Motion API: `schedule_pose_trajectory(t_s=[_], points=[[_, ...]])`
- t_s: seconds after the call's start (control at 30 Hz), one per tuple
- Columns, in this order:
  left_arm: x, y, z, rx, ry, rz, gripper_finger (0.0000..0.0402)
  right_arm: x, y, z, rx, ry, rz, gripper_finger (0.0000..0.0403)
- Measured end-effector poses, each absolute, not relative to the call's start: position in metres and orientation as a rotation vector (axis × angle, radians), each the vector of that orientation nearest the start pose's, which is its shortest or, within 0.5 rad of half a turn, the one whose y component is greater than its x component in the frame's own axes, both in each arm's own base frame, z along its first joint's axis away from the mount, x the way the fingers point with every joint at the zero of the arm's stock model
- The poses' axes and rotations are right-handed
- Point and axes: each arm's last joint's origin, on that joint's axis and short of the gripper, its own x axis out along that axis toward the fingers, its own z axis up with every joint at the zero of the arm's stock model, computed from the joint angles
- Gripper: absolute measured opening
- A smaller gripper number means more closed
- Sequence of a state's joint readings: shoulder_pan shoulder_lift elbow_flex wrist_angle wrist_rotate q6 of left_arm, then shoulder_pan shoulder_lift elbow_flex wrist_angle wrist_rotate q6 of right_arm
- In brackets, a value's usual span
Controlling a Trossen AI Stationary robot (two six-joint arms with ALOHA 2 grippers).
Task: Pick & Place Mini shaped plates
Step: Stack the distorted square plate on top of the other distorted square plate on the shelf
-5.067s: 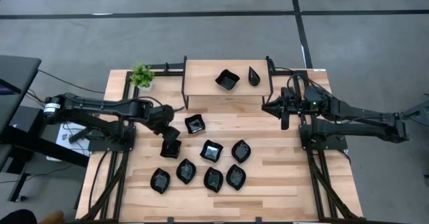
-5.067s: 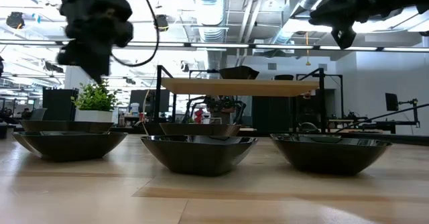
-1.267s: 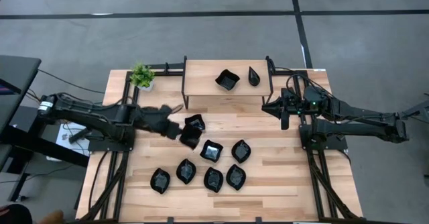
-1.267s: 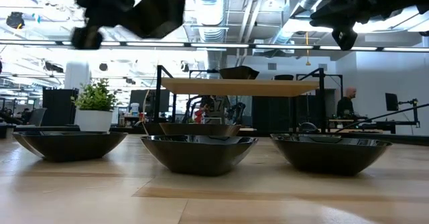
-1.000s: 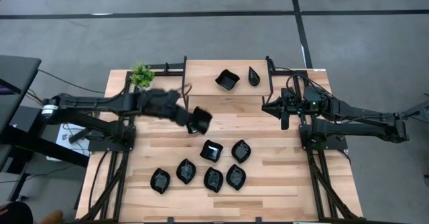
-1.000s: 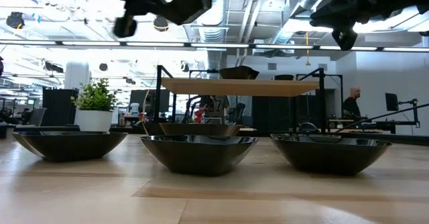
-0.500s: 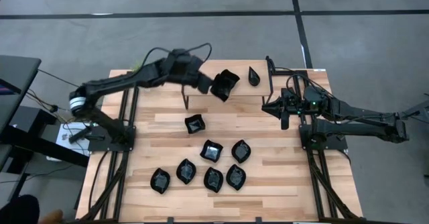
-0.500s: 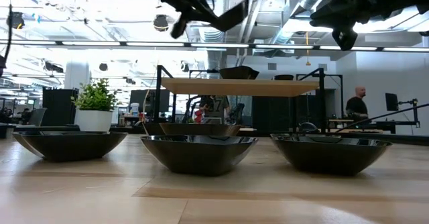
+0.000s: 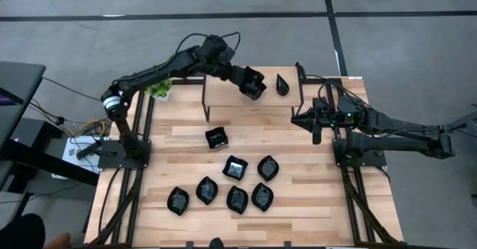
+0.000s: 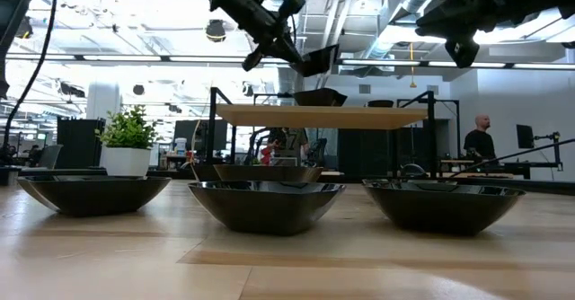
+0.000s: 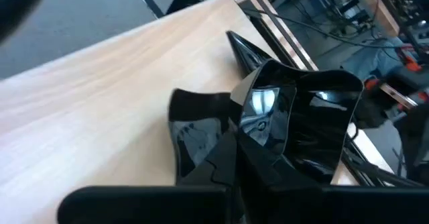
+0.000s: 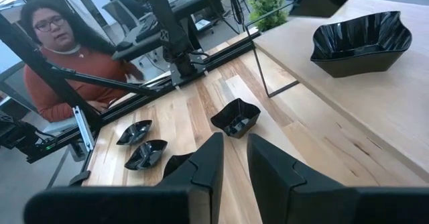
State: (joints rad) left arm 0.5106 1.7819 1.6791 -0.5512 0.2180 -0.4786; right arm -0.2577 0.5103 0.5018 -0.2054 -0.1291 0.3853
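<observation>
Since lifting off the table, the left gripper [image 9: 240,76] has carried a square plate [image 11: 305,127], clamped by its rim, above the shelf [image 9: 223,92], over the plate [image 12: 360,41] already there; placement looks imminent.

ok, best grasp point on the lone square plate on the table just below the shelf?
Probably pinch one raised wavy wall of the square plate, coming straight down from above. It sits upright and open-side up, with clear wood all round, so a finger can drop inside the bowl and one outside. The left gripper is busy, holding another plate over the shelf.
</observation>
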Motion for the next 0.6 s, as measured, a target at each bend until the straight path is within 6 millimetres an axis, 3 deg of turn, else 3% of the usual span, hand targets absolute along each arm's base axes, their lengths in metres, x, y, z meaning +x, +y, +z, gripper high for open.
schedule_pose_trajectory(t_s=[0.3,0.6], points=[[0.367,0.202,0.329,-0.662,0.582,0.400,0.0004,0.126,-0.029,0.270,0.423,0.183,-0.167,0.0063],[0.363,0.217,0.316,-0.644,0.682,0.424,0.0004,0.126,-0.029,0.270,0.423,0.183,-0.167,0.0063]])
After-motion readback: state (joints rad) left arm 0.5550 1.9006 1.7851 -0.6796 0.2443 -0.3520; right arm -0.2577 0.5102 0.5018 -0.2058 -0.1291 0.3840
